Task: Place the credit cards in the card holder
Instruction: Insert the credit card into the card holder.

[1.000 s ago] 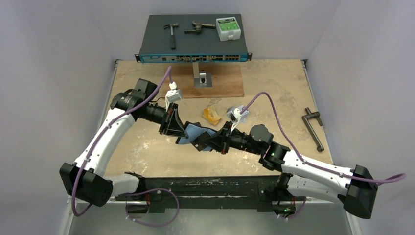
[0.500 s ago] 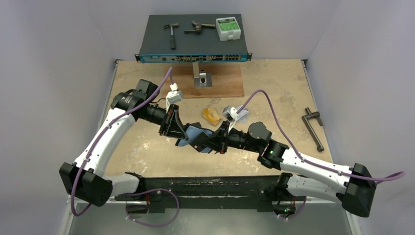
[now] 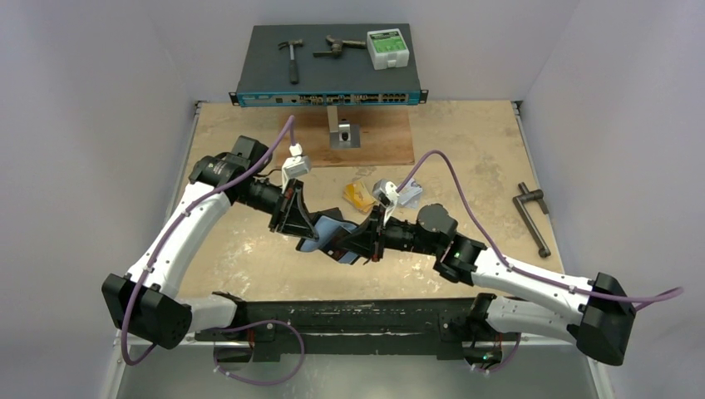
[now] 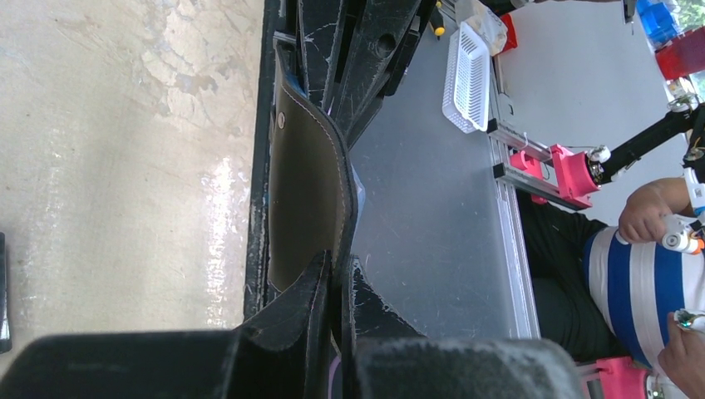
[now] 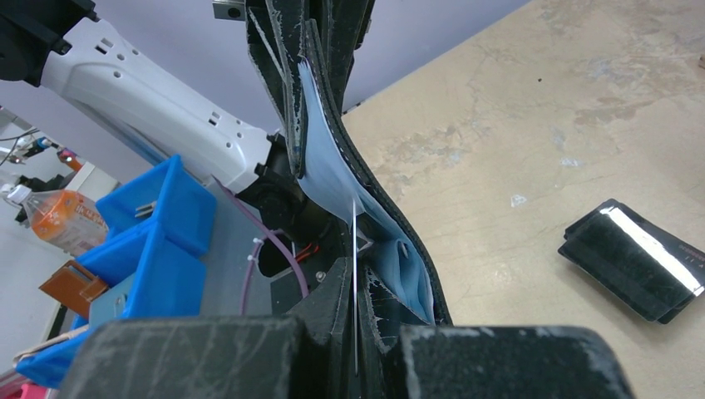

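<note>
Two arms meet over the middle of the table in the overhead view, with the card holder strung between them. It hangs clear of the wood. The left gripper comes at it from the far left and the right gripper from the near right, tips almost nose to nose. An orange card lies on the table just behind them, apart from both.

From the left wrist, that gripper's fingers are clamped tight on the near edge of one dark leather flap. The flap bows away from them, and a small snap stud shows near its far end.

From the right wrist, the fingers are pinched shut on a thin card seen edge-on, its colour impossible to make out. Its far edge lies against the holder's pale blue lining, though I can't say it sits in a pocket. A small stack of black cards lies on the table off to the right.

The trouble I'd expect is that the holder is gripped only by one floppy flap. A push from the card could bend it aside or drag it out of the left fingers. The card might also slide along the lining and miss the pocket mouth.
</note>
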`<state>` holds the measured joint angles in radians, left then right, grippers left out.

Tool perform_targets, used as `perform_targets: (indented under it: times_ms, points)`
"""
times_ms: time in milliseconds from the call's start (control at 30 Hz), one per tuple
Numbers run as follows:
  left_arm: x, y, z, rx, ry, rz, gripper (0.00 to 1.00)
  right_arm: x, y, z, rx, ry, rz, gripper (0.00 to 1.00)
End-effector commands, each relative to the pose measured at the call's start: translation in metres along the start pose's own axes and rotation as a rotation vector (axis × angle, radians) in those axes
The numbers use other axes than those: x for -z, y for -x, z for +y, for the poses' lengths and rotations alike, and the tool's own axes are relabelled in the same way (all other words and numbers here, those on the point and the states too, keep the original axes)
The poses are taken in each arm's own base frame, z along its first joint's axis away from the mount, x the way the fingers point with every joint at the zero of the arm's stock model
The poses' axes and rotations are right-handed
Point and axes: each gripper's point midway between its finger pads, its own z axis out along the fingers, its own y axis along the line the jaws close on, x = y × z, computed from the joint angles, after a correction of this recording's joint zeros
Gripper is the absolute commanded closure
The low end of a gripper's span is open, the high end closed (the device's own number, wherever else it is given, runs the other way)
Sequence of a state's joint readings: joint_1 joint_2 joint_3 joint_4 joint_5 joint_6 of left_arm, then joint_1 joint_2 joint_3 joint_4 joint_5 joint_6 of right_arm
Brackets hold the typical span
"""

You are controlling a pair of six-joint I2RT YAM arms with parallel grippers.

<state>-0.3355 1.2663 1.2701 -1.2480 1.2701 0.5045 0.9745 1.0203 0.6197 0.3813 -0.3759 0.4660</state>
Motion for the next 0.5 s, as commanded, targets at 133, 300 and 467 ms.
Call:
perform_targets:
  times_ms: [133,300,467]
  points:
    - [-0.001,0.010,-0.010,-0.092,-0.041,-0.021,0.98,-0.004,0.039,0.021,0.070,0.076,-0.103,1.00]
    - [-0.005,0.006,0.004,-0.099,0.002,-0.009,0.98,-0.001,0.031,0.019,0.051,0.075,-0.093,1.00]
    - [-0.009,0.001,0.015,-0.107,0.028,0.015,0.96,0.001,0.022,0.017,0.029,0.079,-0.087,1.00]
